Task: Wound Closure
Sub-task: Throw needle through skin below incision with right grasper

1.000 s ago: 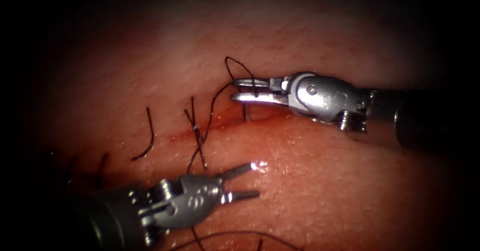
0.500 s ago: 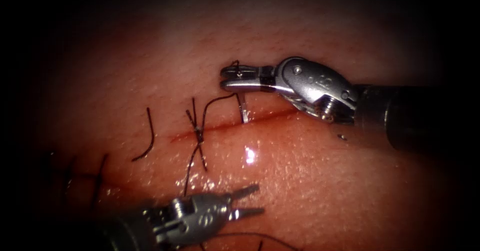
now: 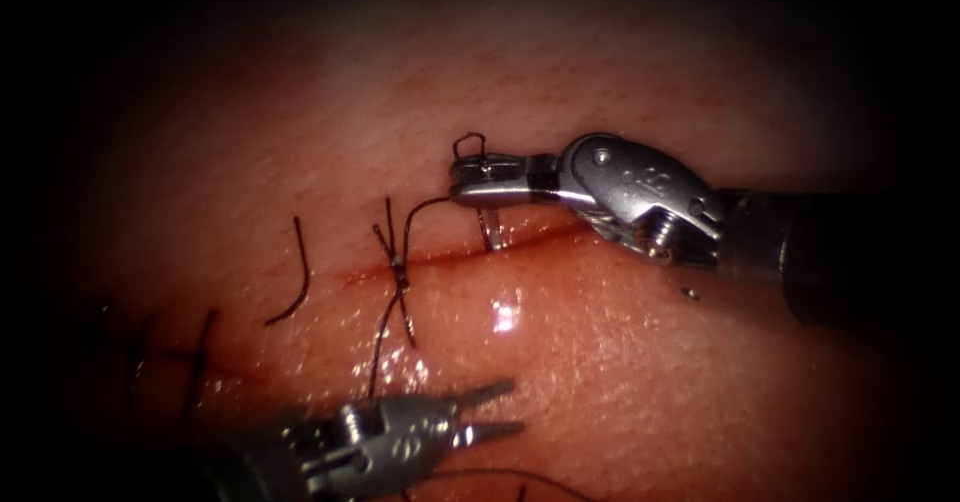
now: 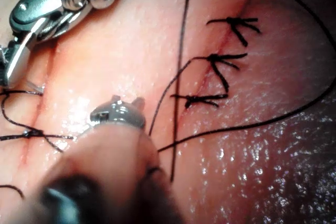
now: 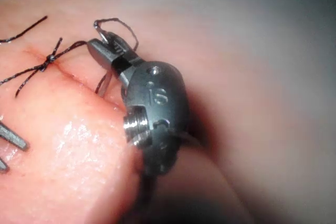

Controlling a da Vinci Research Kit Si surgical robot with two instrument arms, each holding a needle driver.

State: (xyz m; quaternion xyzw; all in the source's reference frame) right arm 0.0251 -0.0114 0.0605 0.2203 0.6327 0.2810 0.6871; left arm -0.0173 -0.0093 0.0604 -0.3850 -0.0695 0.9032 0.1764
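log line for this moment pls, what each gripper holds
right gripper: shut on needle and thread | needle: in tissue at cut | left gripper: open, holds nothing

engraved "IS" on the right tool's wrist housing (image 5: 156, 97), other markings unreadable

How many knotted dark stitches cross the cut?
4. One stitch left of the right tool, which holds the steel needle; three more past the open, empty left tool. Others may be hidden.
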